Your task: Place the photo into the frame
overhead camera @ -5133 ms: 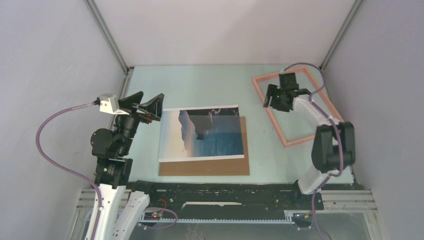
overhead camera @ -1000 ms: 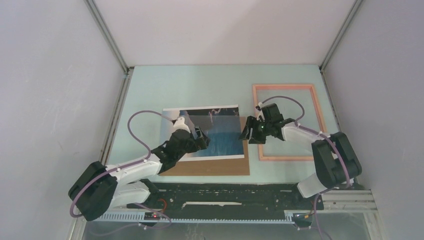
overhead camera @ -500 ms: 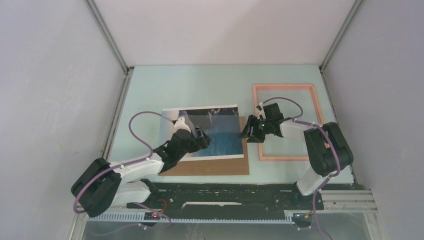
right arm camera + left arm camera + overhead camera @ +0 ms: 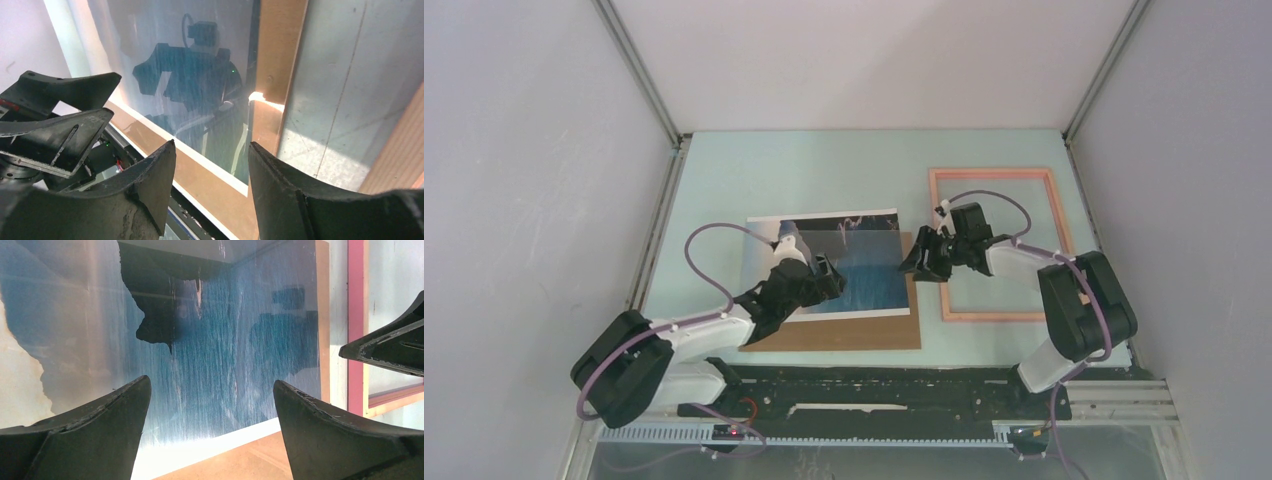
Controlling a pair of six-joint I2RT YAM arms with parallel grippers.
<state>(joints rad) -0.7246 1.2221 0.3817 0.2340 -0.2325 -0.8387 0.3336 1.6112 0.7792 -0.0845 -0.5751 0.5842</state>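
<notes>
Your rectangular paper photo of blue sea, dark cliff and pale sky (image 4: 869, 268) lies flat, picture side up. Its long axis runs left to right, sky end at left, sea end toward the thin salmon-pink rectangular frame (image 4: 994, 173). It sits on a plain brown cardboard sheet (image 4: 854, 333) on the pale green desk (image 4: 824, 170). The frame lies flat just beside it on the right, not touching, long axis near to far. Your left jaws are spread wide, gripping nothing, over the photo's middle. Your right jaws are partly spread, empty, above the photo's right edge and the cardboard strip beside it. Contact with the paper: cannot tell.
</notes>
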